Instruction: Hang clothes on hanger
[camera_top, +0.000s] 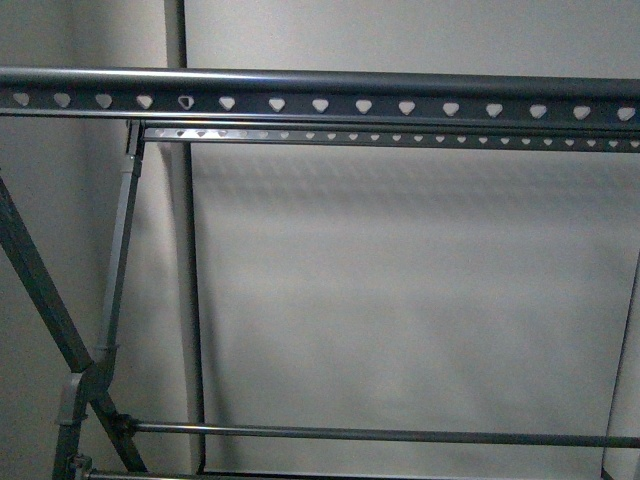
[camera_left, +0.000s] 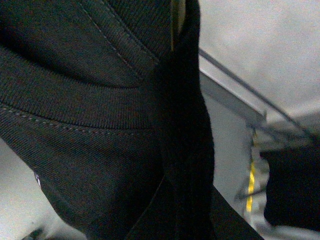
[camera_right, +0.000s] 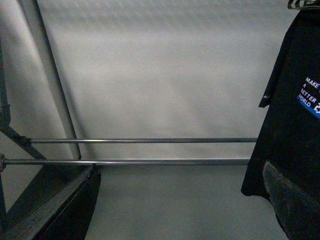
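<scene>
The black T-shirt (camera_left: 85, 100) fills most of the left wrist view, showing its ribbed collar and stitched seams close up. My left gripper (camera_left: 187, 210) is shut on a dark fold of it, and the cloth hides its fingers. In the right wrist view the T-shirt (camera_right: 290, 130) hangs at one edge, showing a white-and-blue print with lettering (camera_right: 310, 95). My right gripper (camera_right: 180, 210) is open with nothing between its fingers, beside the shirt's lower hem. A thin grey piece (camera_right: 300, 4) above the shirt may be the hanger; I cannot tell. The front view shows neither arms nor shirt.
A grey drying rack stands before a pale wall. Its top rail (camera_top: 320, 105) has heart-shaped holes, and a second rail (camera_top: 400, 137) lies behind. Slanted legs (camera_top: 40, 290) stand at the left. Two thin horizontal bars (camera_right: 140, 140) cross lower down.
</scene>
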